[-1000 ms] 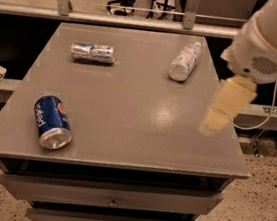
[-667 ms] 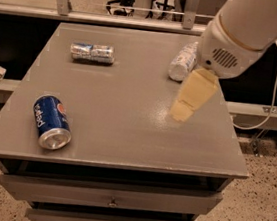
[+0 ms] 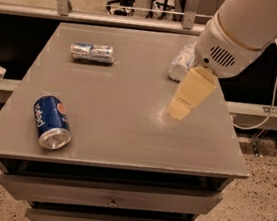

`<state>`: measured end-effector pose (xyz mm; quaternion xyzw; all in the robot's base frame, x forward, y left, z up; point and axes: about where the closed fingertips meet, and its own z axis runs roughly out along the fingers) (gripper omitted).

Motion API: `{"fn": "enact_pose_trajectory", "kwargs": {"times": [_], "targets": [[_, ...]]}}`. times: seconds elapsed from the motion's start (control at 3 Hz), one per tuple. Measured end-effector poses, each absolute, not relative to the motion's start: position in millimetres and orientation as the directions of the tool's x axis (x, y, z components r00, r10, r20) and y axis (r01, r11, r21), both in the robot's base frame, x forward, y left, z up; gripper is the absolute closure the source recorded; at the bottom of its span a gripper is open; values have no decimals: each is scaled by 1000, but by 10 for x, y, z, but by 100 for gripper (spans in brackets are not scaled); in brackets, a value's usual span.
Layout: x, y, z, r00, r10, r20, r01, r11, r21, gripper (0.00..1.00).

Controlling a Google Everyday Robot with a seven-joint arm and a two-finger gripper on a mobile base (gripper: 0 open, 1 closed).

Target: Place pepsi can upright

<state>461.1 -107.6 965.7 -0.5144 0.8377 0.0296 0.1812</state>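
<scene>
Single camera: high, near table front edge, facing down and forward, mid-range. Whole top in frame. Gripper above table, 3 o'clock of centre.

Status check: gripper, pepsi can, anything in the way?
Gripper above table, right of centre. Pepsi can on its side, front-left. Silvery can, plastic bottle at back, off path.

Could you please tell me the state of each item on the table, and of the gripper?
pepsi can: lying on its side near the front left corner of the table, silver top toward the front edge, not held.
silvery can: lying on its side, back left.
plastic bottle: lying on its side, back right, partly hidden by the arm.
gripper: over the table's right half, apart from the pepsi can, nothing seen in it.
</scene>
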Motion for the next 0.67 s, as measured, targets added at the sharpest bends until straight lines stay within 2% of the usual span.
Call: {"fn": "enact_pose_trajectory", "kwargs": {"times": [0.33, 0.67], "targets": [[4653, -972, 9705, -375, -853, -362, -884, 447, -137, 0], [4793, -497, 9739, -349, -847, -401, -898, 425, -115, 0]]}}
